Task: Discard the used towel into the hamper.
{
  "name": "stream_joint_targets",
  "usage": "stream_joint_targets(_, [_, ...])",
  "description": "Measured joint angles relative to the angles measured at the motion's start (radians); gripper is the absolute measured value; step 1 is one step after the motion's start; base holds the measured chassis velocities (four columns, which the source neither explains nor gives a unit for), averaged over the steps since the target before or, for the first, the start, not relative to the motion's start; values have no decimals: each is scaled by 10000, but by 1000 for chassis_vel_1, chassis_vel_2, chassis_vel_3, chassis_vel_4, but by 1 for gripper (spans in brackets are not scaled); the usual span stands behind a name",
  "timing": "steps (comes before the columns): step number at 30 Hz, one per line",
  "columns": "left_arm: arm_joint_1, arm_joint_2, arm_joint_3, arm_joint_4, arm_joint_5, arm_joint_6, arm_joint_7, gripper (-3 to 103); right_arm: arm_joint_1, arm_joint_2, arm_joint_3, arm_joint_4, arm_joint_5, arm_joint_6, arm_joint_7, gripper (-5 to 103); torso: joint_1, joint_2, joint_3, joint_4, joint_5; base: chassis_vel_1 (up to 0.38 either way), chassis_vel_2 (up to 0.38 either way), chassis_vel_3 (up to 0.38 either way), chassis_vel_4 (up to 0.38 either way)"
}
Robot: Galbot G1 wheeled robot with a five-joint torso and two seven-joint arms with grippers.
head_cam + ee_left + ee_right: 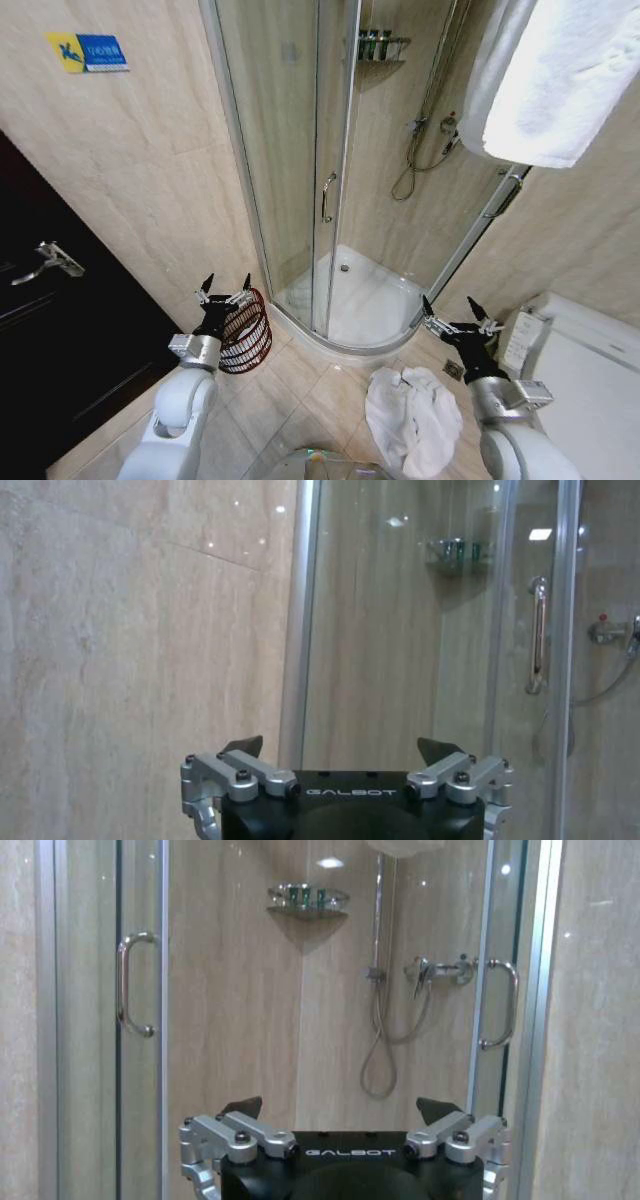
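the used towel (pixel 413 418) lies crumpled on the floor by the shower, well apart from the hamper (pixel 246 332), and both the left hand (pixel 224 292) and right hand (pixel 455 312) hang spread and empty, so the soft, light cloth looks easiest to pinch at a raised fold.

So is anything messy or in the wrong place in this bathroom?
Yes. A white towel lies crumpled on the floor tiles between the shower tray and the toilet, not in the hamper by the wall. Both hands, left hand and right hand, are open and hold nothing.
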Motion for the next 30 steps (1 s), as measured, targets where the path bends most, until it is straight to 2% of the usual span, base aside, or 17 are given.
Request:
stream_joint_targets(3, [34, -13, 87, 29, -7, -301, 108, 100, 11, -13, 31, -4, -7, 97, 62, 100, 15, 32, 19, -1, 0, 0, 0, 0, 0])
stream_joint_targets(12, [262, -87, 67, 84, 94, -642, 341, 100, 158, -80, 60, -8, 54, 93, 195, 100, 17, 38, 23, 0, 0, 0, 0, 0, 0])
stream_joint_targets(30, [422, -193, 1, -155, 99, -685, 358, 100, 95, -107, 79, -4, 35, 323, 385, 100, 8, 18, 12, 0, 1, 0, 0, 0, 0])
